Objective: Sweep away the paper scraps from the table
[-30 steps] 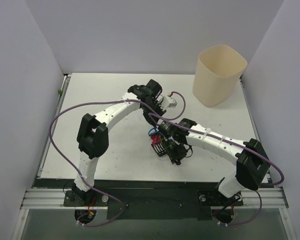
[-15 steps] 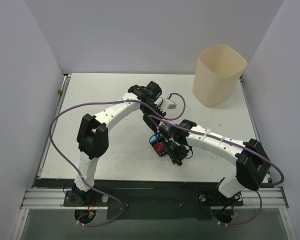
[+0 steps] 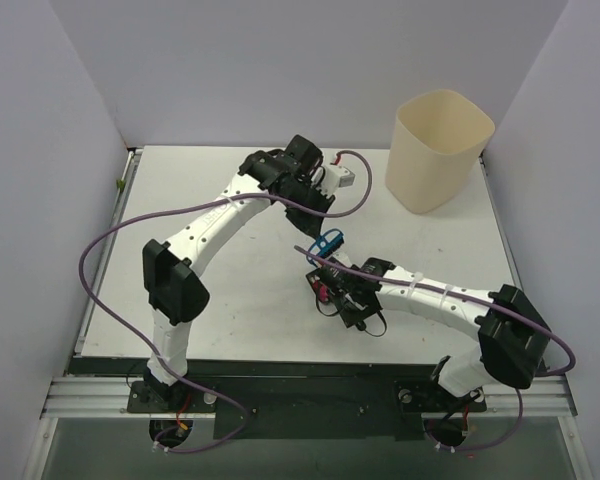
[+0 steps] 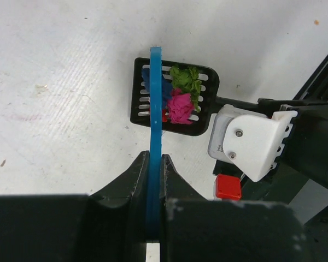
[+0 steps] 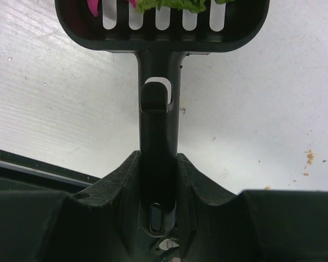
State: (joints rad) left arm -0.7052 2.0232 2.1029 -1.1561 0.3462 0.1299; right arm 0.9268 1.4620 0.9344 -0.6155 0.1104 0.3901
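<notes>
Mostly done, by my reading. Left gripper (image 4: 154, 159) pinches the blue brush (image 4: 154, 82), held edge-on above the black scoop (image 5: 158, 109). Right gripper (image 5: 158, 164) is clamped on the scoop's handle. Paper scraps (image 4: 181, 98) in green, pink, blue and red sit heaped in the scoop, low over the table (image 4: 60, 82). I spot no loose scraps. Remaining, I judge: tipping the load into the beige bin (image 3: 438, 150).

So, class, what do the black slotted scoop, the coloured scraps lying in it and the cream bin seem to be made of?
Black slotted scoop: apparently moulded plastic, smooth with a slight sheen, slots and hanging hole formed in.
Scraps: crumpled paper, matte, creased and wadded.
Cream bin: probably plastic, thin smooth wall, though the view leaves this open.
</notes>
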